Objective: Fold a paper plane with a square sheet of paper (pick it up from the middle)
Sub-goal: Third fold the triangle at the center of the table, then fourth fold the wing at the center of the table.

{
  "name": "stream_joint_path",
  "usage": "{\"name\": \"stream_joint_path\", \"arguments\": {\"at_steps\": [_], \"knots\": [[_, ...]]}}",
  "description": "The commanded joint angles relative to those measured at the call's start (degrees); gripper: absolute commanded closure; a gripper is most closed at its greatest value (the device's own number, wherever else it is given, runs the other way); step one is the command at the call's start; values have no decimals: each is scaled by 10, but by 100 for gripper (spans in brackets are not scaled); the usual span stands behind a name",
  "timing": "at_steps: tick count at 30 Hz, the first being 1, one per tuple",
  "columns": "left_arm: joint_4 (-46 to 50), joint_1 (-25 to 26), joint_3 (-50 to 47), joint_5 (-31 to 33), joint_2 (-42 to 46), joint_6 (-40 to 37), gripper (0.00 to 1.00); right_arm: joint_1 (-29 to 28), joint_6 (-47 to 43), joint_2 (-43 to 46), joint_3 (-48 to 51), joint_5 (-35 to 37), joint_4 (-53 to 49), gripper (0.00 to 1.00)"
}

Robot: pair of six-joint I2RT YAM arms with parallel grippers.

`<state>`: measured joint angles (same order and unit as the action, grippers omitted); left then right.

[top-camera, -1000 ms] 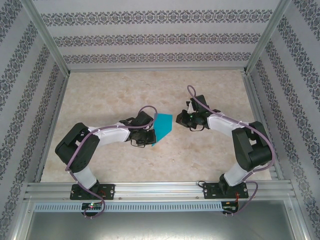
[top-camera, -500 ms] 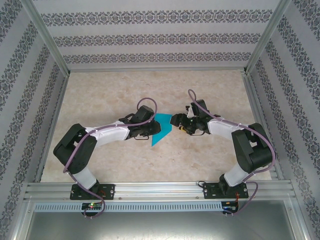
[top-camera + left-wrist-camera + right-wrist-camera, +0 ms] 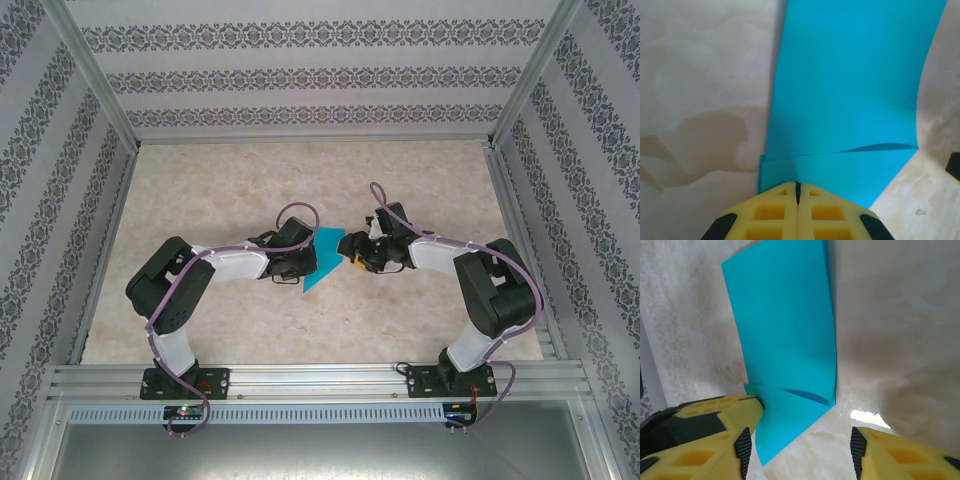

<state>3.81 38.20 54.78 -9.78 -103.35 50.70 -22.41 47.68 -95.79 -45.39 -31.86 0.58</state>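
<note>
The square sheet of paper (image 3: 324, 257) is teal-blue and partly folded, with a slanted flap along one end. It lies on the table between the two arms. My left gripper (image 3: 797, 186) is shut on the paper's (image 3: 850, 85) near edge, its yellow fingers pressed together. My right gripper (image 3: 800, 450) is open just to the right of the sheet (image 3: 785, 330). The sheet's lower corner lies by its left fingertip (image 3: 742, 445), and its right fingertip (image 3: 857, 445) is apart from the paper. From above, the left gripper (image 3: 303, 262) and right gripper (image 3: 351, 260) face each other across the sheet.
The marbled beige tabletop (image 3: 250, 180) lies bare around the arms. Patterned walls and a metal frame (image 3: 95, 90) close in the sides and back. A metal rail (image 3: 320, 378) runs along the near edge by the arm bases.
The right gripper moved left up to the sheet and its jaws opened. The left arm shifted toward the back, still holding the paper.
</note>
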Motion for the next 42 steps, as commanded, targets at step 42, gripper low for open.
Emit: {"name": "stream_joint_path", "arguments": {"at_steps": [42], "knots": [[72, 6, -16, 27, -8, 47, 97, -27, 28, -73, -73, 5, -23, 62]]}}
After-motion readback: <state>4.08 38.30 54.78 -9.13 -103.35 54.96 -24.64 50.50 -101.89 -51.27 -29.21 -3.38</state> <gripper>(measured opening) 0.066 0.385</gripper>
